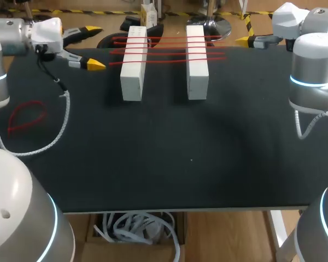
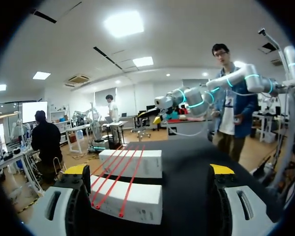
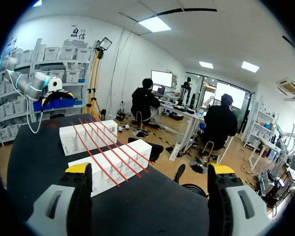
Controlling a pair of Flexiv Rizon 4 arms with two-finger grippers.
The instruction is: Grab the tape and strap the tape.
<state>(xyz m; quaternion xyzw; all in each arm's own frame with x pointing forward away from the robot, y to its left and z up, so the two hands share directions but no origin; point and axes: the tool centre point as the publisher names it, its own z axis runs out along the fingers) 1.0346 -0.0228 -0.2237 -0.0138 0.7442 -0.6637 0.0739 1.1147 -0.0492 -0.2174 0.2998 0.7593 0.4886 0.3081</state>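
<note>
Black matte table (image 1: 208,153). Two white rectangular blocks (image 1: 134,64), parallel, at 12 o'clock, long axes 12-to-6. Left gripper (image 1: 94,47), 10 o'clock, fingers spread. Right gripper (image 3: 150,169), 2 o'clock, fingers spread. Red tape strands (image 1: 167,48) lie across both blocks, running 9-to-3. Loose red tape loop (image 1: 27,117), 9 o'clock, lying on the table.

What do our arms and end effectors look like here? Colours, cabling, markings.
The left arm and right arm are built of rounded silver-grey and white segments, with glowing cyan rings at the joints. A white braided cable loops off the left arm; a thinner white cable hangs off the right. The left end effector and right end effector have light grey fingers with black inner faces and yellow tips.
</note>
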